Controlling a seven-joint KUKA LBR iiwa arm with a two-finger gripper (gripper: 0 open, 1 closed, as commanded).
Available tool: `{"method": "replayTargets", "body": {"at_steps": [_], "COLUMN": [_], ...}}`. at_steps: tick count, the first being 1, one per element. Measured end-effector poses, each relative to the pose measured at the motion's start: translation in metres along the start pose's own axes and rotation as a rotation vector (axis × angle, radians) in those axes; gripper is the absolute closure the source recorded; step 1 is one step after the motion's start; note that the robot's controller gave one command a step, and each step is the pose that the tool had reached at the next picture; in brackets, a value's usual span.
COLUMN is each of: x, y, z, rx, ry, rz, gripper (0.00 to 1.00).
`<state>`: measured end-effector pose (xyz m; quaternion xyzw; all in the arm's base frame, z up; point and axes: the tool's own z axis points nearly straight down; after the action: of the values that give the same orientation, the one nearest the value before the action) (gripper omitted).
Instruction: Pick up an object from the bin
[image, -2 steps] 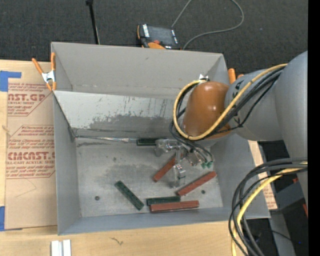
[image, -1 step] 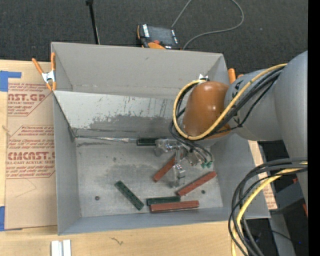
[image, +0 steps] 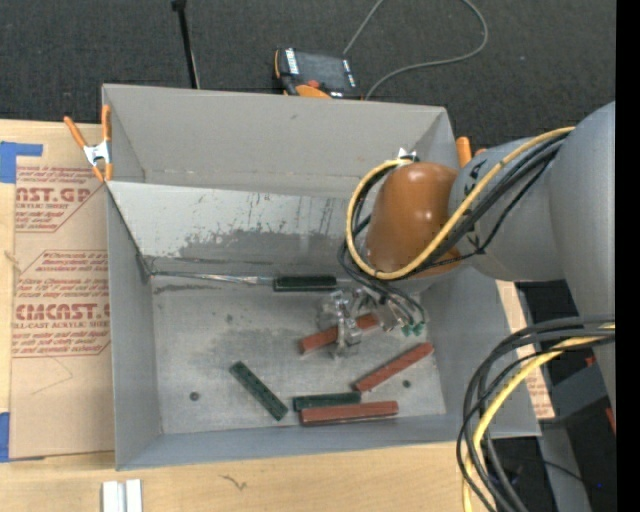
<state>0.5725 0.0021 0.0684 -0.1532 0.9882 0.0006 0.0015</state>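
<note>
- Bin (image: 135, 330): grey sheet metal, sloped walls, scuffed floor. Looks slick, so bars would likely skid if nudged.
- Slanted green bar (image: 258, 390): dark, flat and thin, lying alone at front left, well apart from my claw. No concern.
- Rear green bar (image: 305, 284): same shape, lying flat at the foot of the back wall, near my claw.
- Front green bar (image: 327, 401) and front red bar (image: 350, 411): touching, side by side at the front wall.
- Claw (image: 345, 322): down at floor level, right over the mid red bar (image: 315, 341), a flat, rigid-looking strip with both ends sticking out past me. Can't tell how far I'm open or whether I have it.
- Risks:
  - The bar is thin and flat on metal, so I could close above it and come up empty.
  - An off-centre grip could let the long end swing and slip out.
- Right red bar (image: 393, 368): slanted, just beside me. My cables hang near it, so a sideways move could knock it.
</note>
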Motion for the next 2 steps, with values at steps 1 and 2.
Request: {"method": "replayTargets", "body": {"at_steps": [1, 2], "x": [-0.001, -0.002], "y": [0.000, 0.001], "z": [-0.013, -0.053], "rx": [0.000, 0.002], "ry": [0.000, -0.002], "rz": [0.000, 0.000], "gripper": [1.00, 1.00]}}
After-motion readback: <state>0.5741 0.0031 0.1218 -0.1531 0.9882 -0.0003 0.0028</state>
